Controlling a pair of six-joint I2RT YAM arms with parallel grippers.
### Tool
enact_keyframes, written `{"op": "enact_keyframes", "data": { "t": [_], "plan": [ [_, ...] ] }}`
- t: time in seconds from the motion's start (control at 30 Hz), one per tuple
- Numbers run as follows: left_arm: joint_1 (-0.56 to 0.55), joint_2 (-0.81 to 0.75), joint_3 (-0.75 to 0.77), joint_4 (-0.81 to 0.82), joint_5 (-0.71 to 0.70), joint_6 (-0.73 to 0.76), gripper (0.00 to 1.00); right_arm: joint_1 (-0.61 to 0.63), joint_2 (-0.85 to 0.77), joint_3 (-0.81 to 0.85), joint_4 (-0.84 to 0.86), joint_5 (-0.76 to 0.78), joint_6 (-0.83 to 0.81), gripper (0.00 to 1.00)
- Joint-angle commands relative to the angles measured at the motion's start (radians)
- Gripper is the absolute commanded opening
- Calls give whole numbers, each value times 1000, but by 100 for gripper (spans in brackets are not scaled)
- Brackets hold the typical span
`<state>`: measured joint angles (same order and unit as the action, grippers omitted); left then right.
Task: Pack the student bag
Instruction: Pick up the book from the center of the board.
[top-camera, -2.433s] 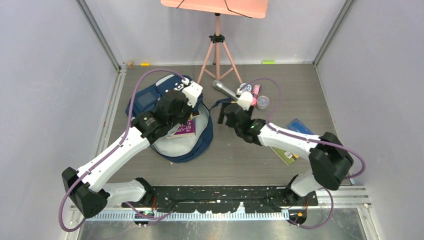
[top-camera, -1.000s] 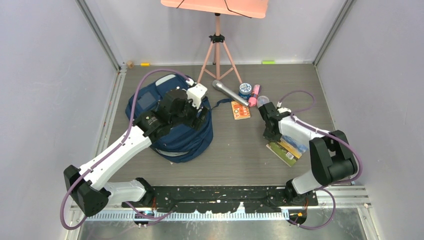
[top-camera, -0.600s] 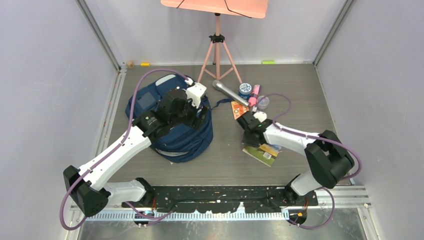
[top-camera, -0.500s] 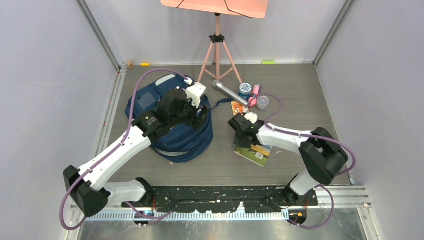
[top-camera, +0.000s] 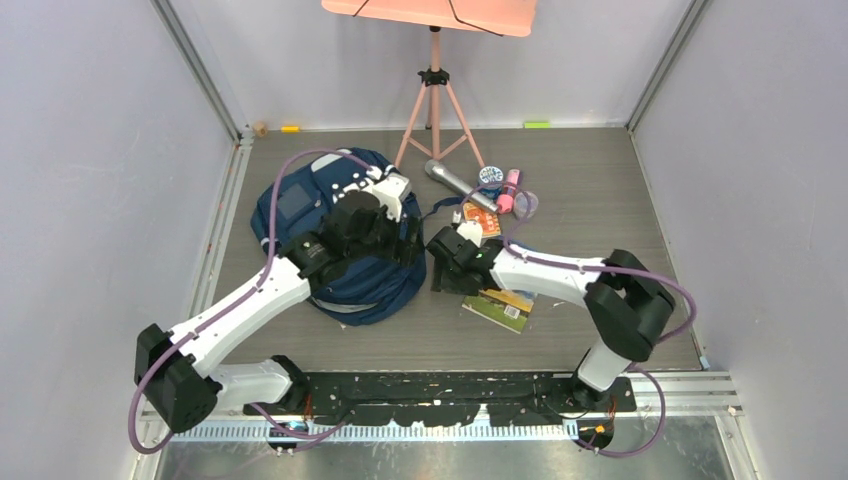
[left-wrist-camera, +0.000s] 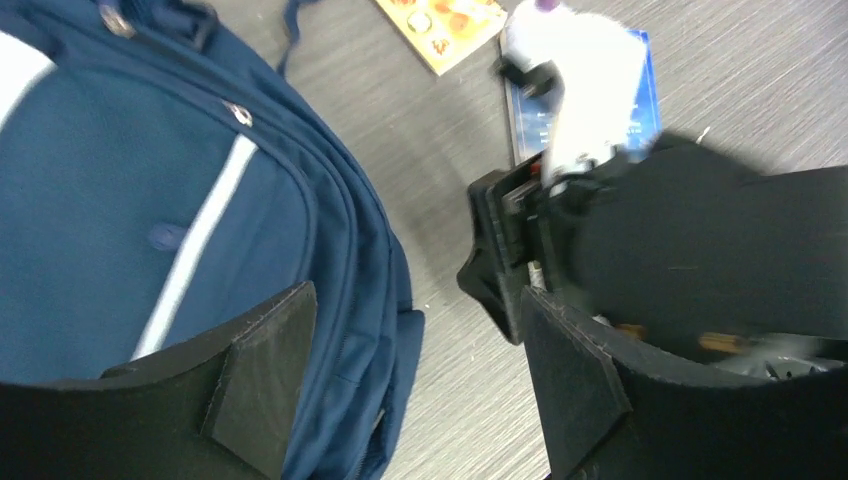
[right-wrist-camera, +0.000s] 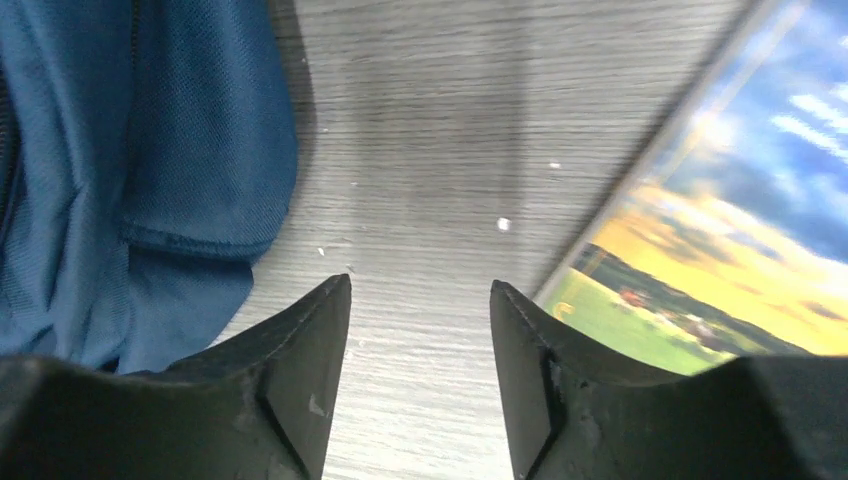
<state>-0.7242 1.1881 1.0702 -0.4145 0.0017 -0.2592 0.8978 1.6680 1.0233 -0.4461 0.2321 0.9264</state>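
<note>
The student bag (top-camera: 300, 205), navy with a white stripe, lies at the left of the table. In the left wrist view the student bag (left-wrist-camera: 150, 200) fills the left side. My left gripper (top-camera: 403, 243) hangs open over the bag's right edge, and the left gripper (left-wrist-camera: 420, 390) has one finger above the fabric and one above the table. My right gripper (top-camera: 441, 274) is low on the table just right of the bag. The right gripper (right-wrist-camera: 420, 300) is open with only bare table between its fingers. A book (right-wrist-camera: 720, 250) with a landscape cover lies just to its right.
The book (top-camera: 499, 306) lies right of the bag. An orange card (top-camera: 486, 219), a silver microphone (top-camera: 450, 182), a blue tin (top-camera: 490, 175), a pink item (top-camera: 510, 190) and a clear cup (top-camera: 527, 204) sit behind. A tripod (top-camera: 433, 100) stands at the back.
My right gripper slid the book leftward toward the bag, then opened and let it go. My left arm shifted slightly over the bag's right edge.
</note>
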Motion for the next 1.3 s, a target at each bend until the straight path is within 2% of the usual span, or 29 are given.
{"op": "enact_keyframes", "data": {
  "t": [0.0, 0.17, 0.37, 0.53, 0.83, 1.27],
  "plan": [
    [-1, 5, -107, 179, 37, -164, 76, -29, -155, 40, -137, 143, -71, 67],
    [-56, 92, -148, 296, 46, -225, 75, -182, -290, -25, -226, 184, -105, 77],
    [-126, 253, -107, 393, 83, -272, 74, -448, -406, -177, -228, 90, -142, 82],
    [-161, 402, -74, 498, 122, -339, 74, -579, -445, -260, -215, 21, -156, 85],
    [-173, 570, -31, 545, 138, -423, 73, -624, -407, -340, -133, -110, -119, 81],
    [-216, 687, -47, 622, 193, -529, 72, -625, -333, -406, -3, -235, -54, 73]
  ]
}}
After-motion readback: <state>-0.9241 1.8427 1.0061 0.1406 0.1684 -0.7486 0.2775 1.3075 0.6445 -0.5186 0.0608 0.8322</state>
